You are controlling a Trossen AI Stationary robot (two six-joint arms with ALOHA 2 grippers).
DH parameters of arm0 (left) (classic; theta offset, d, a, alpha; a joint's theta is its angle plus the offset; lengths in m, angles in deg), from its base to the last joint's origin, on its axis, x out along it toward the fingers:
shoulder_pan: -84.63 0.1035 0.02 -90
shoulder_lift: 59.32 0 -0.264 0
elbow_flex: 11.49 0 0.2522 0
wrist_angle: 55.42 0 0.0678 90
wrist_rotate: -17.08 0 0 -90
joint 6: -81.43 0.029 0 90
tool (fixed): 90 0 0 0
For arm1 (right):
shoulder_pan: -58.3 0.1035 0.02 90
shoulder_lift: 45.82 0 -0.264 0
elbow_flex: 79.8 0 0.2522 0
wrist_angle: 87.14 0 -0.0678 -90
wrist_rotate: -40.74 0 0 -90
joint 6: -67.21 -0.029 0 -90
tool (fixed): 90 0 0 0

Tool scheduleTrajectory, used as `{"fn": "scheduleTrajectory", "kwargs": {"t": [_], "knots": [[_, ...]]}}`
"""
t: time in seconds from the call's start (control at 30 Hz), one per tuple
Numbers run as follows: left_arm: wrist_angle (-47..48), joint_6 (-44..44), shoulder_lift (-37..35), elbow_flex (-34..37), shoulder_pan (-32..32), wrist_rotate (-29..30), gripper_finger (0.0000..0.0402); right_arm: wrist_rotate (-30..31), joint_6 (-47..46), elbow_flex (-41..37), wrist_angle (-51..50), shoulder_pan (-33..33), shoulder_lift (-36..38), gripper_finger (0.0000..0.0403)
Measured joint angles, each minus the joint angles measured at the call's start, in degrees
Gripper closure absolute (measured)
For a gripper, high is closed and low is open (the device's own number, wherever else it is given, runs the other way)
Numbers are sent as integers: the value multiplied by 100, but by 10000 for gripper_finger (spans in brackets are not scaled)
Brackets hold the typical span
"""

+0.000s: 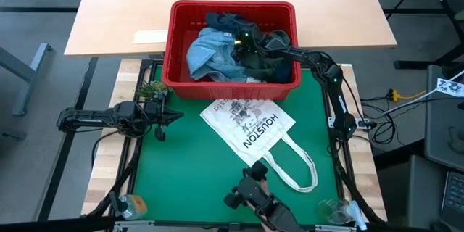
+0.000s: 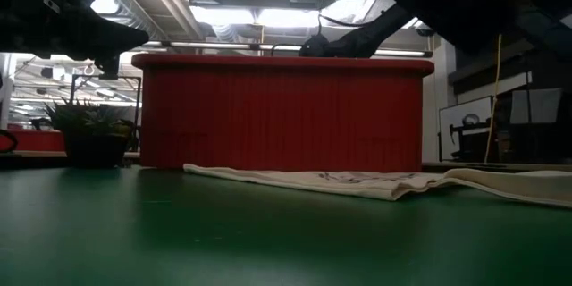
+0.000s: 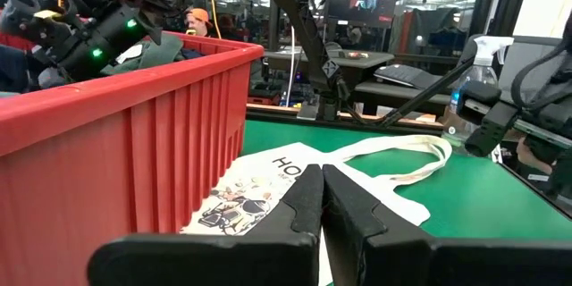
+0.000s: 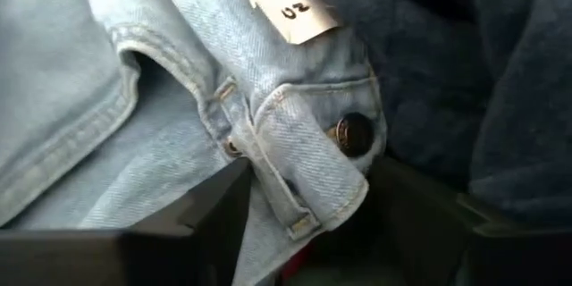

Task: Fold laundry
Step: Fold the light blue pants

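A: Where's the laundry?
B: Piled in the red basket, behind the tote.
A: Right gripper?
B: Down in the basket, fingers apart astride the denim waistband by its button, not clamped.
A: Left gripper?
B: Fingers pressed together, empty, over the mat beside the basket.

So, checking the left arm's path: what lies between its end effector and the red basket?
Bare green mat; the high view shows the left end effector beside the basket.
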Motion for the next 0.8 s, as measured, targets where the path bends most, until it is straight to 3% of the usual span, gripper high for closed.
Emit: {"fn": "scheduleTrajectory", "kwargs": {"t": [0.33,0.5,0.63,0.8], "knots": [[-2,0,0,-2,0,0,401,-778,-2,0,-18,2,20,386],[-4,0,0,0,2,0,401,-1073,-14,309,-481,5,209,373],[-7,0,1,0,0,-2,401,-1387,-9,1157,-1388,15,313,392],[-153,-3,2,0,1,0,401,-1879,-15,2390,-2253,17,317,384]]}}
